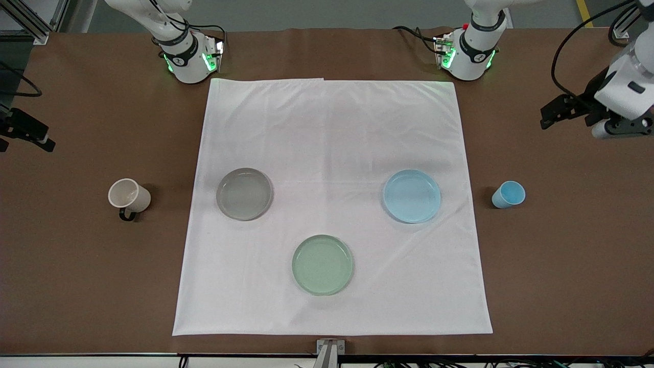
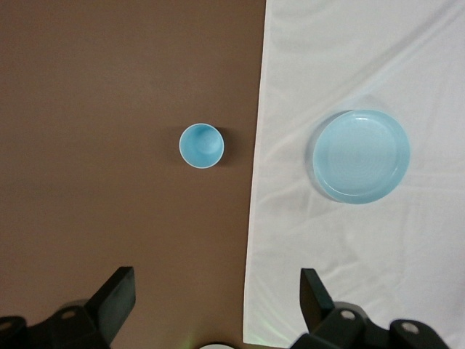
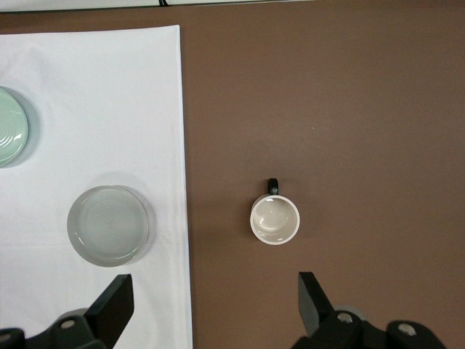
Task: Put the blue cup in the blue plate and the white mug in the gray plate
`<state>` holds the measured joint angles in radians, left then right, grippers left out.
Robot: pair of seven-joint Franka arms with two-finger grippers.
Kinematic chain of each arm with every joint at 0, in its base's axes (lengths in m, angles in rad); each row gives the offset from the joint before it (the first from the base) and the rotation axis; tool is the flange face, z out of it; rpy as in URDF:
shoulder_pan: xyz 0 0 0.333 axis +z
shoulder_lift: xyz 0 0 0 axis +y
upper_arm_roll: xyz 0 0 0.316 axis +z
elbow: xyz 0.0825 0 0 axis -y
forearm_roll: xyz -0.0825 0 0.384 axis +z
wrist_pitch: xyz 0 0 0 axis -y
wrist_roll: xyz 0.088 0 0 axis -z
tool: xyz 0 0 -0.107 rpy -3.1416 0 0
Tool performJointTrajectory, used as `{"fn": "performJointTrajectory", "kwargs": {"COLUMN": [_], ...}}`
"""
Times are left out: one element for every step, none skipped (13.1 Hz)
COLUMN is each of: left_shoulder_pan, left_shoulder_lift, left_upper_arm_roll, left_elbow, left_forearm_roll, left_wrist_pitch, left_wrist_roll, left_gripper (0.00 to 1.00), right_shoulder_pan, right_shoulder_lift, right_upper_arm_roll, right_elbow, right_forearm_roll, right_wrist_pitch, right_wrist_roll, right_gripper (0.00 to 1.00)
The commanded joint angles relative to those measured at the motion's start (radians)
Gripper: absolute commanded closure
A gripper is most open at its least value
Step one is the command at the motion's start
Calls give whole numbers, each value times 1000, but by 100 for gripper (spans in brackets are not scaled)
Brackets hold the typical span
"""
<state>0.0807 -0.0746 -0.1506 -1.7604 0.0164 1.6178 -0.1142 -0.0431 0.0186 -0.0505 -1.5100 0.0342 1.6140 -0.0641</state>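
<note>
The blue cup stands upright on the bare brown table toward the left arm's end, beside the blue plate, which lies empty on the white cloth. The white mug stands upright on the bare table toward the right arm's end, beside the empty gray plate. My left gripper is open and empty, high over the table's end. Its wrist view shows the gripper, the cup and the plate. My right gripper is open and empty, high over the other end. Its wrist view shows the gripper, the mug and the gray plate.
A white cloth covers the middle of the brown table. A pale green plate lies on it, nearer to the front camera than the other two plates, and shows in the right wrist view. The arm bases stand at the table's back edge.
</note>
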Motion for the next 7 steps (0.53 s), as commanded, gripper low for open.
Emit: {"fn": "performJointTrajectory", "kwargs": {"left_shoulder_pan": [26, 40, 47, 59, 91, 111, 137], "left_shoulder_lift": [27, 42, 50, 68, 93, 120, 157], "left_upper_arm_roll": [0, -1, 0, 0, -1, -1, -1], "left_elbow": [-149, -216, -273, -327, -379, -417, -436], "left_forearm_roll": [37, 37, 39, 59, 94, 121, 129], "left_wrist_pitch": [164, 260, 348, 438, 538, 621, 684], "left_wrist_roll": [13, 14, 13, 13, 13, 13, 13], "left_gripper": [0, 0, 0, 0, 0, 0, 0], "right_shoulder_pan": [-9, -4, -1, 2, 0, -6, -8], "right_shoulder_lift": [33, 46, 61, 78, 98, 142, 196], "right_upper_arm_roll": [6, 6, 6, 6, 6, 6, 6], "right_elbow": [17, 17, 17, 17, 13, 7, 7], "right_forearm_roll": [-13, -14, -13, -14, -14, -16, -20], "right_wrist_pitch": [-13, -10, -2, 4, 6, 7, 29], "right_wrist_roll": [13, 15, 13, 10, 10, 12, 9], "right_gripper": [0, 0, 0, 0, 0, 0, 0]}}
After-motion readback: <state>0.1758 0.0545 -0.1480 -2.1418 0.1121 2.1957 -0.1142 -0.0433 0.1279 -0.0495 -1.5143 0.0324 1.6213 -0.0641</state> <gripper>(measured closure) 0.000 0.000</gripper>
